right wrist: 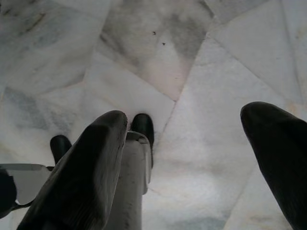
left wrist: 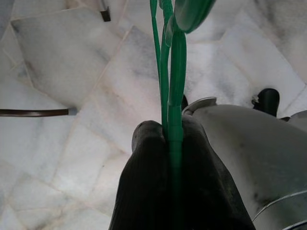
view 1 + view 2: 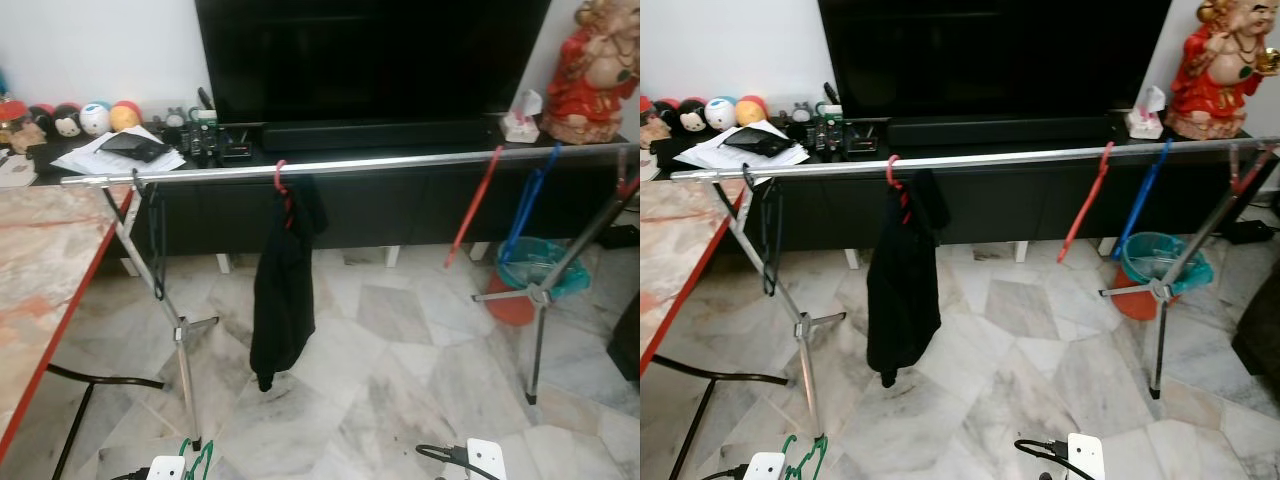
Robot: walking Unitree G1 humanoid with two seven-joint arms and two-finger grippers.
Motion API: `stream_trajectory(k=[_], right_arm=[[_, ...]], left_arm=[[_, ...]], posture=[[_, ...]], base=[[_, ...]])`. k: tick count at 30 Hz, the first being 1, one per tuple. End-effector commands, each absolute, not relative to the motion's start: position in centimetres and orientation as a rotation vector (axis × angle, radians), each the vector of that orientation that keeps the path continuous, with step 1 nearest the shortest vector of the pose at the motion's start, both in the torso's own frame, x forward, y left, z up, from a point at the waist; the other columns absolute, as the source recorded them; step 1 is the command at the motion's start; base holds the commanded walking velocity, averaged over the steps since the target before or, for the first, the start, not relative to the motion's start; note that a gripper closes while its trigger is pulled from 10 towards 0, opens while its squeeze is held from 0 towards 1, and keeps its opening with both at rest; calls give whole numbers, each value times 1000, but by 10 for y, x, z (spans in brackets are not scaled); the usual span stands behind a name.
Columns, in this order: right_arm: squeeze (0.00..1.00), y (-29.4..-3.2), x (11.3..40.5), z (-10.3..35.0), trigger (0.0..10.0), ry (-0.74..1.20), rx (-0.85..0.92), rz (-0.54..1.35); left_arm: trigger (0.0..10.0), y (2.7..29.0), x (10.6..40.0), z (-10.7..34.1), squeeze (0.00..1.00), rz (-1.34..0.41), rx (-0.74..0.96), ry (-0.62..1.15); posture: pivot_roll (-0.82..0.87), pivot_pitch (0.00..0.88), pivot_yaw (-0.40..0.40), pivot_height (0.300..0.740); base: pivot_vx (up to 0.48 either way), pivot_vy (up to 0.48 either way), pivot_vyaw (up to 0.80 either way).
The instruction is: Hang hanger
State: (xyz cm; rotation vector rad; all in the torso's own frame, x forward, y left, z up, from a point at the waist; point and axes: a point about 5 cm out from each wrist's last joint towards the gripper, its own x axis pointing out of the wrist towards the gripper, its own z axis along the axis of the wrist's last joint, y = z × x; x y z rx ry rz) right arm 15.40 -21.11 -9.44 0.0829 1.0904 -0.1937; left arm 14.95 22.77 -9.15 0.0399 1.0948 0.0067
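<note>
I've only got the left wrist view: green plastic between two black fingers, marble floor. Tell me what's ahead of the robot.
Observer: A long silver rail on tripod legs runs across in front of a TV cabinet.
Operator: Report what's already on it.
Observer: A black garment on a red hanger, a black hanger near the robot's left end, and a red hanger and a blue hanger toward the right.
Operator: Give me the right gripper's state.
Observer: The right gripper is open, holding nothing, pointing at the floor.
Operator: Confirm the left one.
Observer: The left gripper is shut on the green hanger, low at the robot's left side.
</note>
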Motion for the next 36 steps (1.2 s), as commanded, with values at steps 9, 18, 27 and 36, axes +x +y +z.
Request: stream_trajectory(k=[9,18,27,36], right_arm=[[0,-212,155,-94,10000,1091,64,-184],[0,-212,155,-94,10000,1104,40,-156],[0,-212,155,-94,10000,1099,54,-170],[0,-212,156,-94,10000,1096,61,-177]], left_arm=[[10000,228,149,-92,0,-4,54,1101],[10000,228,149,-92,0,-5,52,1101],[10000,228,149,-91,0,-9,57,1101],[10000,228,150,-91,0,-8,58,1099]], posture=[[63,0,11,732],[63,0,11,732],[65,0,11,732],[67,0,7,732]], base=[[163,-331,0],[247,-347,0],[252,-344,0],[255,-342,0]])
